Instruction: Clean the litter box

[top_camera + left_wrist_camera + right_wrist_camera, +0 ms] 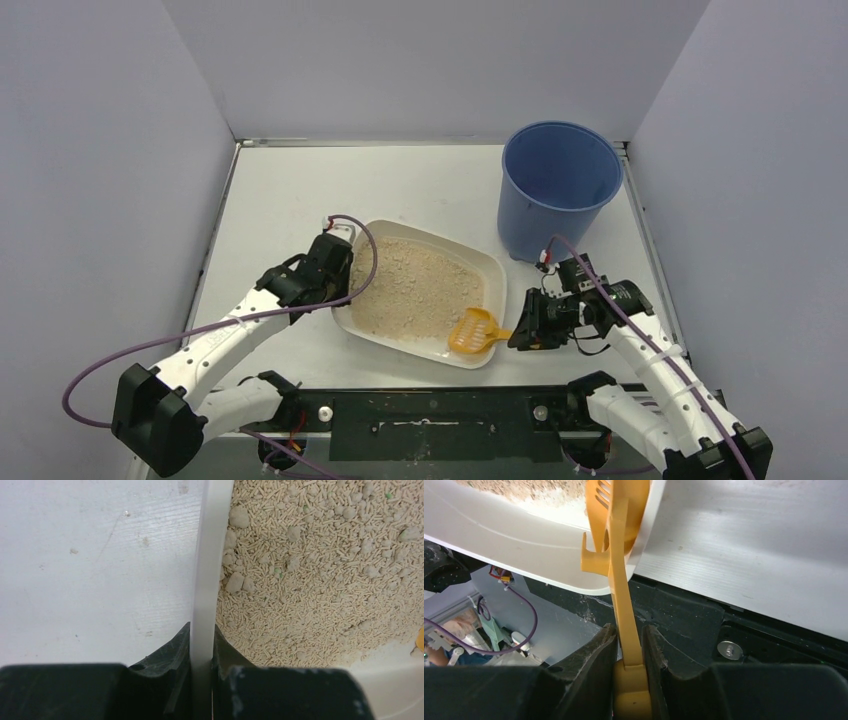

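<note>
The off-white litter box (494, 268) with beige granular litter lies mid-table. My left gripper (343, 283) is shut on its left rim (207, 570); litter and several clumps (235, 581) show just inside. My right gripper (522, 333) is shut on the handle of the orange slotted scoop (474, 331), whose head rests at the box's near right corner. In the right wrist view the scoop handle (621, 580) runs up from my gripper (629, 636) over the box rim (524, 550).
A tall round blue bucket (557, 185) stands at the back right, just behind my right arm. White walls close the table on three sides. A black rail (430, 410) runs along the near edge.
</note>
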Robot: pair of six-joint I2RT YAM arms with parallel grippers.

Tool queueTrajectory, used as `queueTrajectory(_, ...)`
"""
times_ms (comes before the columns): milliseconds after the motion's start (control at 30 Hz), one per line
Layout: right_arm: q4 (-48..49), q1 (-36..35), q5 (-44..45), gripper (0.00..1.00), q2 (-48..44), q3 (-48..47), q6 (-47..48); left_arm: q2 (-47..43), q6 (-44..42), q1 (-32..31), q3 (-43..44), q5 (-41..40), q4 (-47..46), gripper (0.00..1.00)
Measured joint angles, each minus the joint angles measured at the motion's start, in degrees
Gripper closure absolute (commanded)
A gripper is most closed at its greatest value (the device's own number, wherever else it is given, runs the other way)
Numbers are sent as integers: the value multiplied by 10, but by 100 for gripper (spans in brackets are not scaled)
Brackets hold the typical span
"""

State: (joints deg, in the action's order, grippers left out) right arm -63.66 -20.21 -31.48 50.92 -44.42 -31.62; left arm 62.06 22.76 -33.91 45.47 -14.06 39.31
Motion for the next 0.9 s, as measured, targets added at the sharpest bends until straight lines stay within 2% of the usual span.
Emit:
queueTrajectory(467,203,0,-92,100,-16,158,-71,1,-22,4,12,-20,12,100)
queueTrajectory(900,403,0,-150,100,52,211,-154,9,-58,15,12,-45,-1,100)
